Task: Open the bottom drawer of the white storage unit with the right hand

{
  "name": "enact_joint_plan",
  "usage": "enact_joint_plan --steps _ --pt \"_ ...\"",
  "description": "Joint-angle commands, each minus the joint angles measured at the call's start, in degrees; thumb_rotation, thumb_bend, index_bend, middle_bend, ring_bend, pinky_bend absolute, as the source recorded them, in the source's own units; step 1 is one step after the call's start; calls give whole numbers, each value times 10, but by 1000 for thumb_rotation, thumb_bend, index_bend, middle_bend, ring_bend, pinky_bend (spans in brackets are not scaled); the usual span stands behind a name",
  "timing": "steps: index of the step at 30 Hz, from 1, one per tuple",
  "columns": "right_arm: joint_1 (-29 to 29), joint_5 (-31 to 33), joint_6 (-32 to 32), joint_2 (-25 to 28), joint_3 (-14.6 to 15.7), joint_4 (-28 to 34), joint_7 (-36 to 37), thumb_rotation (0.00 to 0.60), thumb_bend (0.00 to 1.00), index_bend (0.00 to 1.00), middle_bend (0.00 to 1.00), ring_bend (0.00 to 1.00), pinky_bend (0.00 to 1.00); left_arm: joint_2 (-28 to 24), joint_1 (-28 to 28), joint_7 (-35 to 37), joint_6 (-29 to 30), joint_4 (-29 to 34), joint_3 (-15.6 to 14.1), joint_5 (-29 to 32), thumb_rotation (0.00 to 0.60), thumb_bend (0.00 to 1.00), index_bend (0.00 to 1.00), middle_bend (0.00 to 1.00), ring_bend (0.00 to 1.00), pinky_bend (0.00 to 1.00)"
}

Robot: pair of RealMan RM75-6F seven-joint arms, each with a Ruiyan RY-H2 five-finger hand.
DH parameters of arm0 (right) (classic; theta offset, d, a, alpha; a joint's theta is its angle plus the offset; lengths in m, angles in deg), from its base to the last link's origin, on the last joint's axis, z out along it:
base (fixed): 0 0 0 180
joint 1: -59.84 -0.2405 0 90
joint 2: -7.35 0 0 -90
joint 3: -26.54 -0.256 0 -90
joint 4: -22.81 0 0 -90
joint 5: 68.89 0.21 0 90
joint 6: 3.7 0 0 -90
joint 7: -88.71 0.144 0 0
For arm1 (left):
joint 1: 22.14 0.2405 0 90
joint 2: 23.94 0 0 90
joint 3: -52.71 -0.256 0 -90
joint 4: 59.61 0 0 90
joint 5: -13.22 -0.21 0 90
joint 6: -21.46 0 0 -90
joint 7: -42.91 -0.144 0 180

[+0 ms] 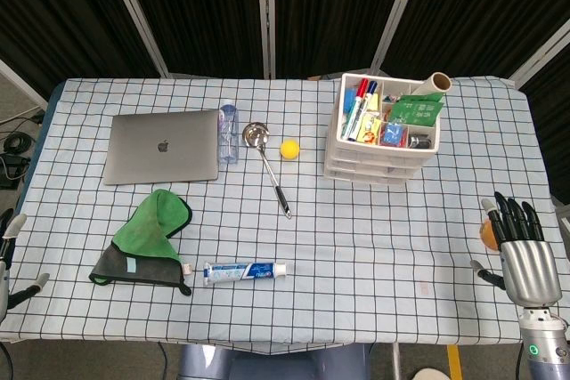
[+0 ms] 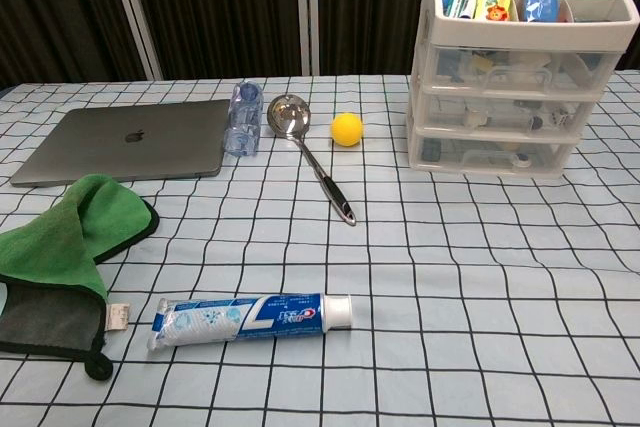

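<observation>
The white storage unit [image 1: 378, 150] stands at the back right of the table, its top tray full of markers and small packets. In the chest view the unit [image 2: 510, 77] shows three clear drawers, all pushed in; the bottom drawer [image 2: 495, 153] sits just above the tablecloth. My right hand [image 1: 521, 251] hovers at the table's right edge, well in front of and to the right of the unit, fingers spread and holding nothing. Only a sliver of my left hand [image 1: 11, 260] shows at the left edge. Neither hand appears in the chest view.
A closed laptop [image 1: 162, 146], a water bottle [image 1: 228, 133], a ladle [image 1: 265, 164] and a yellow ball [image 1: 289, 149] lie across the middle. A green cloth [image 1: 151, 238] and toothpaste tube [image 1: 245, 270] sit near the front. An orange ball [image 1: 488, 234] lies by my right hand.
</observation>
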Motion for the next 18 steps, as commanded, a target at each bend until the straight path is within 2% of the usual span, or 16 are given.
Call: enact_joint_plan --steps 1,18 --pt "0 0 0 0 0 -1 0 600 0 0 0 0 0 0 0 0 0 1 0 0 600 0 0 0 0 0" --pt "0 -9 -1 -2 5 0 0 600 0 0 0 0 0 -1 0 2 1 2 1 1 600 0 0 0 0 0"
